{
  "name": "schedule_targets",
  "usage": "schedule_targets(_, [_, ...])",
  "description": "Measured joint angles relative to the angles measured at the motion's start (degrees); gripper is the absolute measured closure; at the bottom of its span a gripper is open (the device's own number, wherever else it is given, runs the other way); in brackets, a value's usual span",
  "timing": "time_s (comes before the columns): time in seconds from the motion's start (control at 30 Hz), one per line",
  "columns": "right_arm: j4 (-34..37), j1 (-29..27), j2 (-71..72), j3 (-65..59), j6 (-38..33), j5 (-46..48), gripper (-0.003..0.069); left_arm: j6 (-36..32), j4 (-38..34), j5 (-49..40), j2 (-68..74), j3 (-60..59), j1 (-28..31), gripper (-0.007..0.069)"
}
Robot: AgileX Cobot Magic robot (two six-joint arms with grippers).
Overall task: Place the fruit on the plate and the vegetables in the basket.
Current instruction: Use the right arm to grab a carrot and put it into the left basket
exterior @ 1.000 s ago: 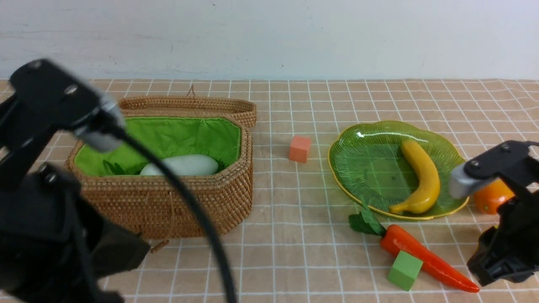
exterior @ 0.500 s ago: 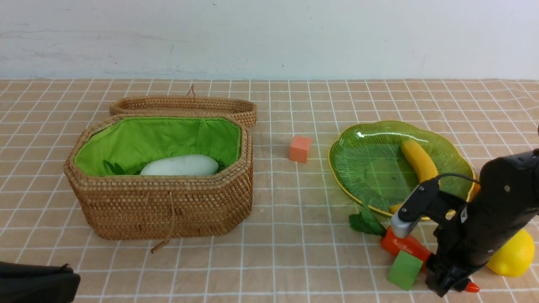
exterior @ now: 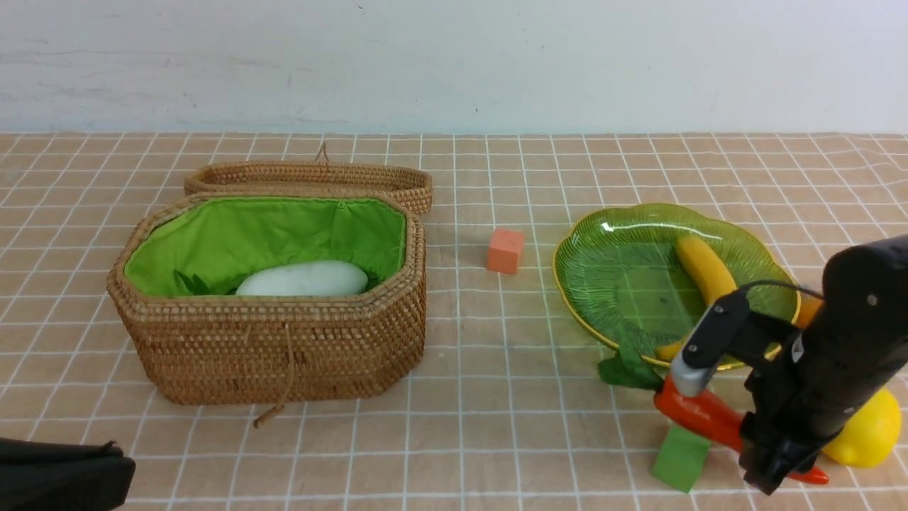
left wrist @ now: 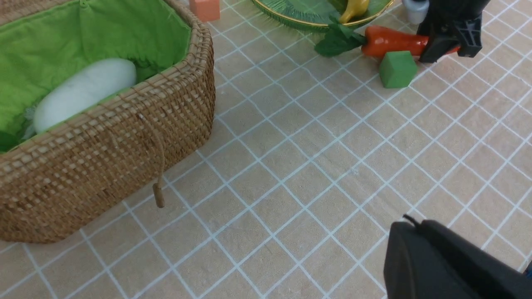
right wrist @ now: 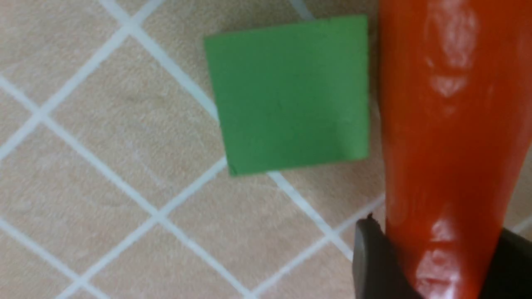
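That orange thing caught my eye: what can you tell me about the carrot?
The carrot looks like glossy orange-red plastic, tapered, with dark green leaves at its thick end, nearest the plate. The right pincer is clamped on its thin half, and a green cube sits close beside it.

This looks like a robot test bench in a lab, not a home. A flat table carries a beige checked cloth [exterior: 496,369] that runs up to a bare white wall [exterior: 454,64]. What lies on it reads as staged props: a glossy toy carrot [exterior: 699,415] and toy banana [exterior: 702,273], a green glass plate [exterior: 567,245] on the right, a lined wicker basket [exterior: 284,348] on the left, and two plain cubes, one orange [exterior: 504,250] farther off and one green [exterior: 679,458] nearer. A black robot arm [exterior: 851,341] with an exposed cable reaches in at the near right.
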State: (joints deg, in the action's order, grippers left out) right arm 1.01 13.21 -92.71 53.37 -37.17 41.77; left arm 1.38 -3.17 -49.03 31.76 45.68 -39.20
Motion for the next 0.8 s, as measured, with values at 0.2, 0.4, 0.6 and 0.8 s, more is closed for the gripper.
schedule_targets(0.2, [3.86, 1.95, 12.54, 3.45, 0.94, 5.67, 0.0393, 1.27, 0.79, 4.61, -0.04, -0.07, 0.0, 0.0638])
schedule_targets(0.4, [13.72, 16.65, 14.36, 19.39, 1.39, 3.05, 0.0393, 10.36, 7.9, 6.95, 0.01, -0.07, 0.0, 0.0638])
schedule_targets(0.6, [15.59, 28.06, -2.68, 41.78, 1.07, -0.06, 0.0393, 22.05, 17.46, 6.95, 0.01, -0.14, 0.0, 0.0638])
schedule_targets(0.8, [15.41, 29.67, -23.08, 62.06, 0.24, 0.1, 0.0393, 26.55, 21.4, 6.95, 0.01, -0.14, 0.0, 0.0638])
